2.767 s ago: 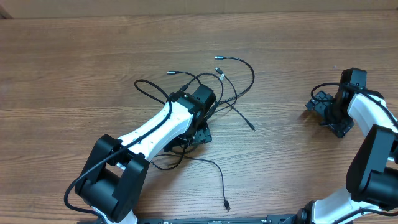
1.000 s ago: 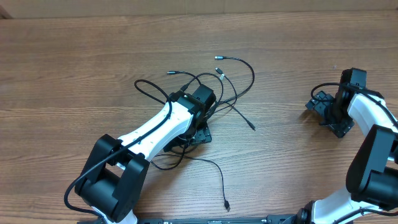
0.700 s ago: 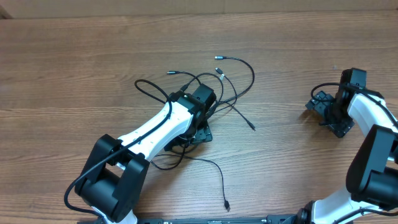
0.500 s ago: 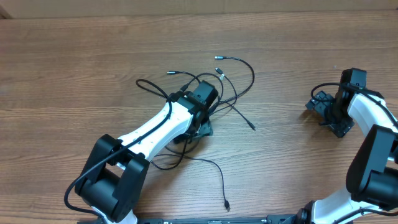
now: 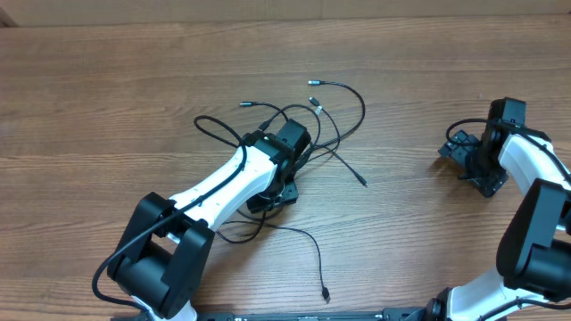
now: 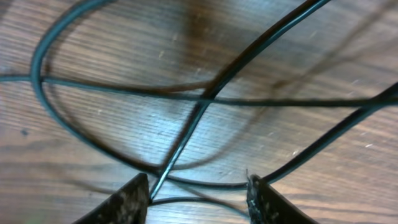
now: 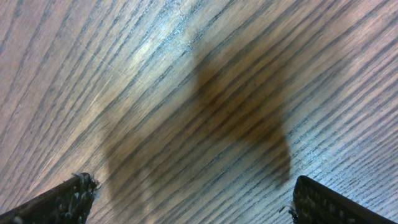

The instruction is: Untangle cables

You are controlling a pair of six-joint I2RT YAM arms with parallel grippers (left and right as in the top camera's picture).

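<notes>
The cables lie as a tangle of thin black cords in the middle of the table, with plug tips sticking out at the top and right. One strand trails down to a plug near the front edge. My left gripper points down into the tangle's lower left part. In the left wrist view its jaws stand partly apart on the wood, with crossing cable strands running between the fingertips. My right gripper is at the far right, wide open over bare wood, holding nothing.
The wooden table stretches bare to the left and back. Each arm's own thicker black wire loops beside its wrist. The arm bases stand at the front edge.
My left gripper's jaws have narrowed around the cable strands beneath it and its wrist has shifted slightly. The right arm and the cables have not visibly moved.
</notes>
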